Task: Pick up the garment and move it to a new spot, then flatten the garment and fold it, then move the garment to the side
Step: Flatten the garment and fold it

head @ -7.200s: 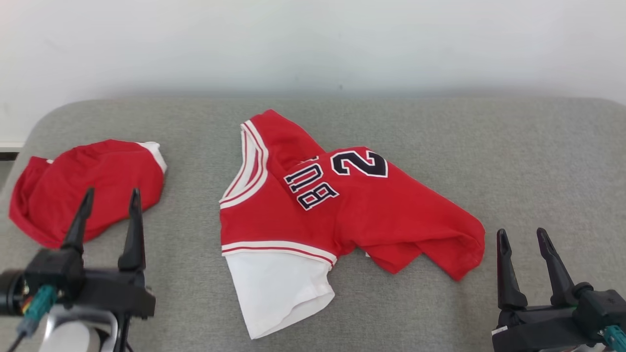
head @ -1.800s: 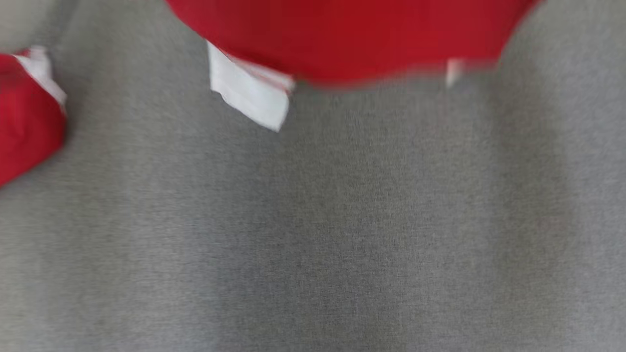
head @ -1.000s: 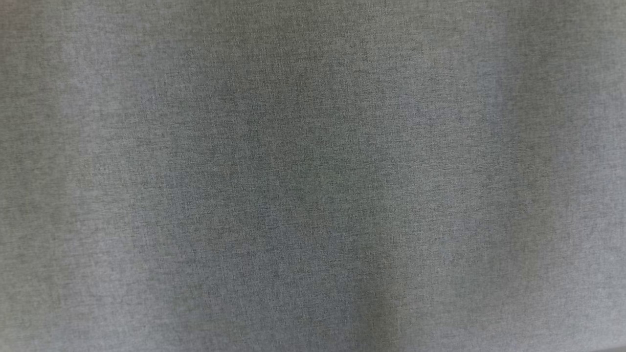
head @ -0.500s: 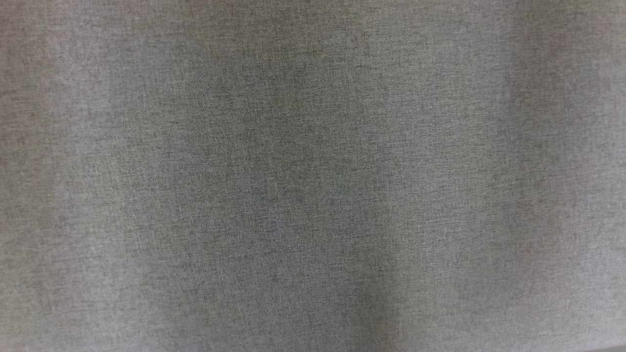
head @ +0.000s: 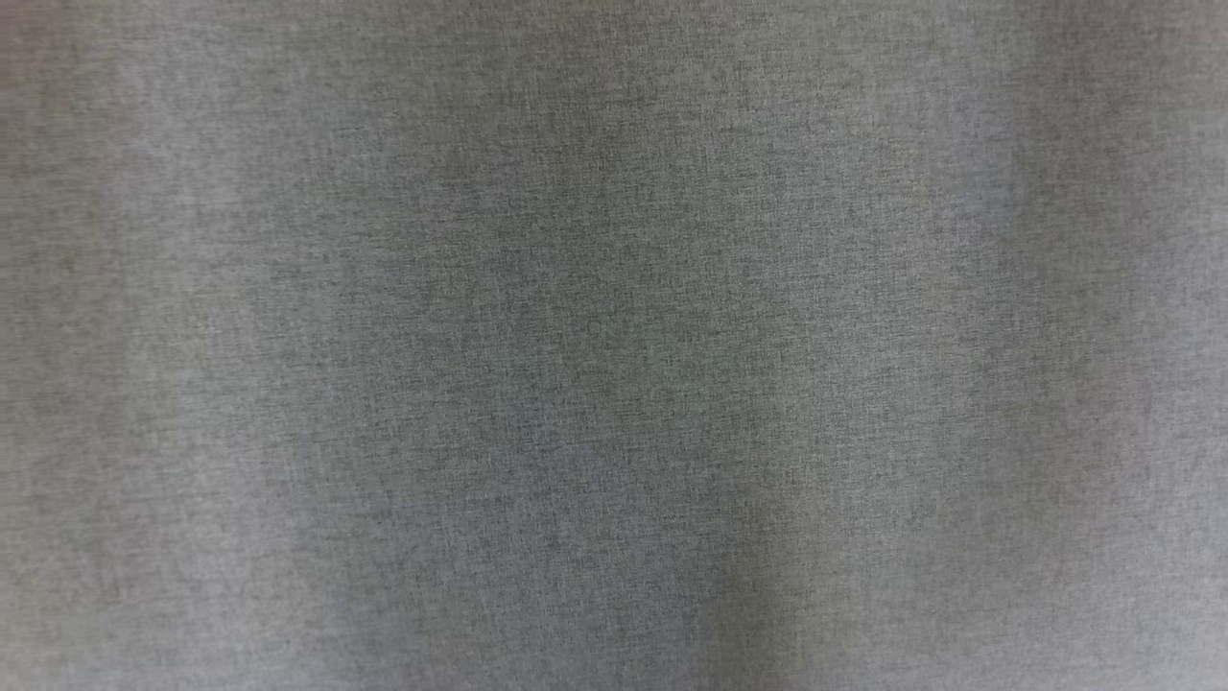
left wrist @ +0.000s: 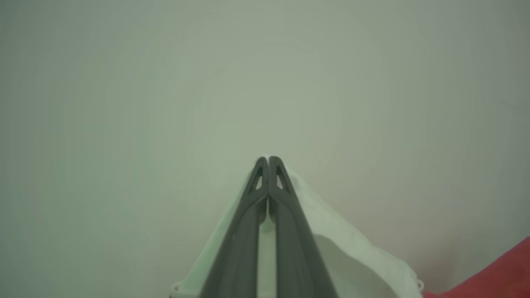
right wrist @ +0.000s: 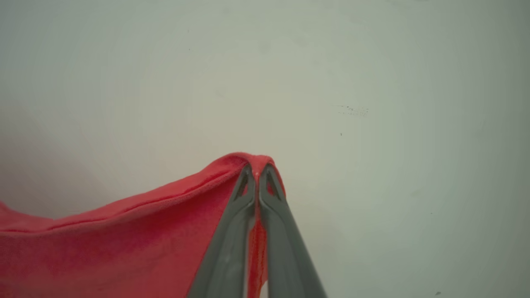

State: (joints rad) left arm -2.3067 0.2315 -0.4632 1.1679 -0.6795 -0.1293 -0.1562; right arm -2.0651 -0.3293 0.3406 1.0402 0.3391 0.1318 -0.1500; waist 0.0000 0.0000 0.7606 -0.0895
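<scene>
Hanging between both arms, the garment [right wrist: 124,244] is up off the bench. Its red body drapes away toward 8 o'clock from the right fingers [right wrist: 232,236], which are pinched tight on a red edge. The left fingers [left wrist: 244,231] are clamped together on the white sleeve, with cloth spilling toward 5 o'clock. A pale wall [left wrist: 124,82] stands behind both grips. Seconds ago the garment lay crumpled at the middle of the grey bench [head: 614,345]. Since then it has been raised, and the head camera has tipped down onto the bench's grey cover, the hem last slipping out at 12 o'clock. The pickup looks done; carrying it to a new spot and spreading it flat likely come next.
</scene>
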